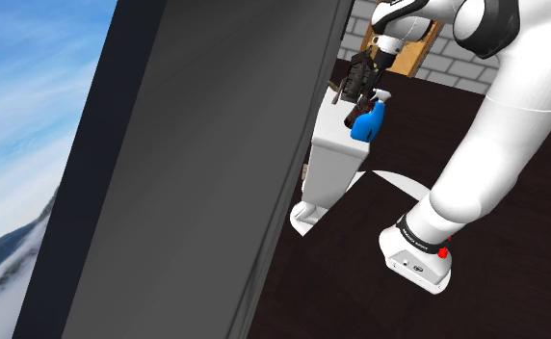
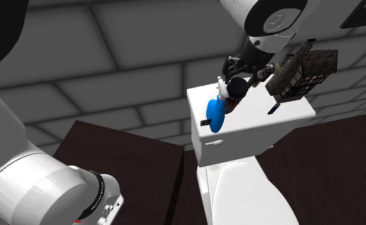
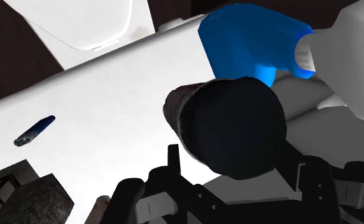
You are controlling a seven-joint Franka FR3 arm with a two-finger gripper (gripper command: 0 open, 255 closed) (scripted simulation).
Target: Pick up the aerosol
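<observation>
The black gripper (image 1: 357,89) reaches down over a white toilet tank (image 2: 252,128) with its fingers (image 3: 142,200) set wide apart, one on each side of the aerosol (image 3: 238,127), not yet gripping it. The aerosol is a dark brownish can with a round black cap. In the wrist view the cap faces the camera and hides the fingertips. The can sits over the tank lid, close to the edge nearest the toilet bowl. Whether its base touches the lid cannot be told. Just beside the can lies a bright blue spray bottle (image 3: 251,41) with a white nozzle. It stands upright at the lid's edge. Farther along the lid are a small slim blue object (image 3: 34,130), lying flat, and a dark wire basket (image 2: 313,69) at the far end. No writing on the can or the bottle is legible. A black band (image 1: 420,234) near the base of the white arm (image 1: 485,154) carries pale lettering too small to read.
</observation>
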